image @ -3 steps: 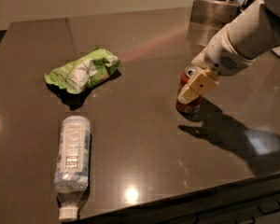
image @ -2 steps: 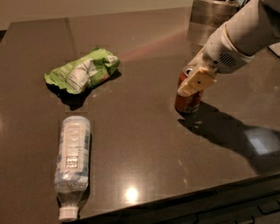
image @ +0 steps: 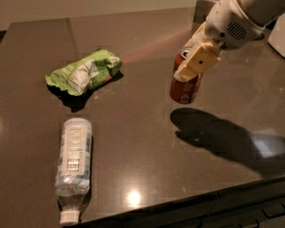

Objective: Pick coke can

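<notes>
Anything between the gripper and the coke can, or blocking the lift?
Nothing visible. The gripper is closed on the coke can, one pale finger across its front; the can hangs tilted above the table, its shadow apart. The green bag and plastic bottle lie well off at camera left.

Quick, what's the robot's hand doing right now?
Gripper: closed on the coke can, holding it tilted just above the table, right of centre.
</notes>
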`<action>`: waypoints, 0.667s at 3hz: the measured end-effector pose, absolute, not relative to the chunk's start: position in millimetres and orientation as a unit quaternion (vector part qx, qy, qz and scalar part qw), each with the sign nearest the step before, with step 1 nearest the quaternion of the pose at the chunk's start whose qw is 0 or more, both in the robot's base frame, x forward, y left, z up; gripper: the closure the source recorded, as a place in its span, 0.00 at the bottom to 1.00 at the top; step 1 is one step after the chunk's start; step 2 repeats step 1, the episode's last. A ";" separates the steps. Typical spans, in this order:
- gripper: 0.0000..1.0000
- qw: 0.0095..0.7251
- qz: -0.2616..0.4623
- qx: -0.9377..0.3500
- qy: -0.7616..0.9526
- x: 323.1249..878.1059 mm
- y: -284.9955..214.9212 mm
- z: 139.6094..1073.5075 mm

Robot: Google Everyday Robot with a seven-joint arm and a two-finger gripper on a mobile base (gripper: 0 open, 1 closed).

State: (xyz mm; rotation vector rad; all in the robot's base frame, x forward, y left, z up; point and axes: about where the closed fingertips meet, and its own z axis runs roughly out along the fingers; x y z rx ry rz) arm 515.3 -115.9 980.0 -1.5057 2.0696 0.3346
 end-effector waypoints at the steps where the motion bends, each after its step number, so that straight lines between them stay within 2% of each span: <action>1: 1.00 0.277 0.125 -0.561 0.770 515.1 -115.6 980.8; 2: 1.00 0.277 0.125 -0.561 0.770 515.1 -115.6 980.8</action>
